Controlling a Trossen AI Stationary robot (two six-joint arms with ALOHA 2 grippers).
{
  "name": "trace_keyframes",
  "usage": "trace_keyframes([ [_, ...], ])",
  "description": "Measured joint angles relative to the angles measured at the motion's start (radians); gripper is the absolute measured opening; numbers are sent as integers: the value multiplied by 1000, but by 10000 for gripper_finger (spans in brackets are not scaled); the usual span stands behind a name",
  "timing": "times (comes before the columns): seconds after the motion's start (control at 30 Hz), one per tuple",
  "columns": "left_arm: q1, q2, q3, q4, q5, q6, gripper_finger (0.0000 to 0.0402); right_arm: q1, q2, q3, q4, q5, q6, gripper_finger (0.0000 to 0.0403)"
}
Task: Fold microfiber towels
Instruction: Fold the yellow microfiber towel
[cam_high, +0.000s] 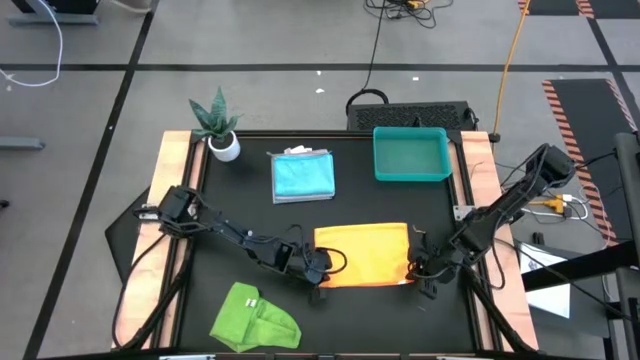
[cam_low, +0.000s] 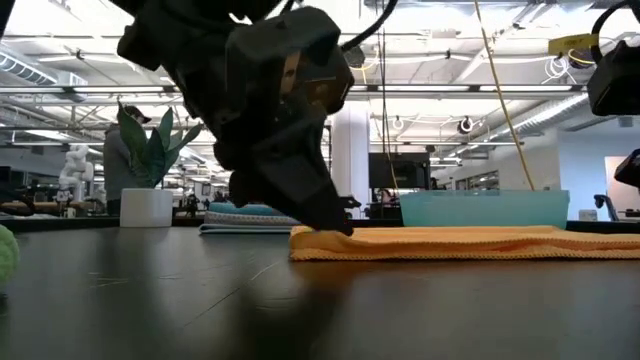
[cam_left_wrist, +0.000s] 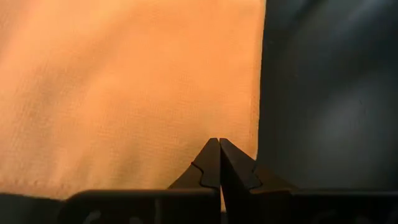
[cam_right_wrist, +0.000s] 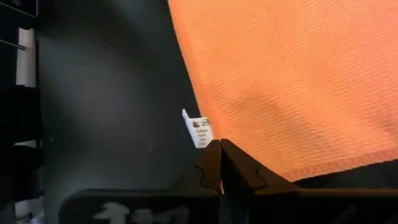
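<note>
lying flat mid-table, soft yellow-orange microfiber towel (cam_high: 365, 253). left gripper (cam_high: 320, 275) pinching shut at its near-left corner, right gripper (cam_high: 418, 270) pinching shut at the near-right corner, both down low.

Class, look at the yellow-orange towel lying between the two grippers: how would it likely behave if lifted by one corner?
The yellow-orange towel would probably droop limply: it lies flat on the table with soft, layered edges. It looks light, being thin woven cloth. It should not slip easily, since its textured weave likely gives the fingers purchase.
</note>
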Motion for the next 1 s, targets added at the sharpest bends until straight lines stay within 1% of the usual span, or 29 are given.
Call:
trace_keyframes([
  [0.17,0,6,2,-2,17,-9,0,15,3,-1,7,3,24,0],
  [0.33,-7,8,1,-17,26,-10,0,20,24,-33,16,1,56,0],
  [0.7,-38,8,2,-24,42,-45,0,20,65,-41,18,-18,53,0],
  [1.0,-57,8,2,-30,30,-54,0,20,73,-40,-2,-18,49,0],
])
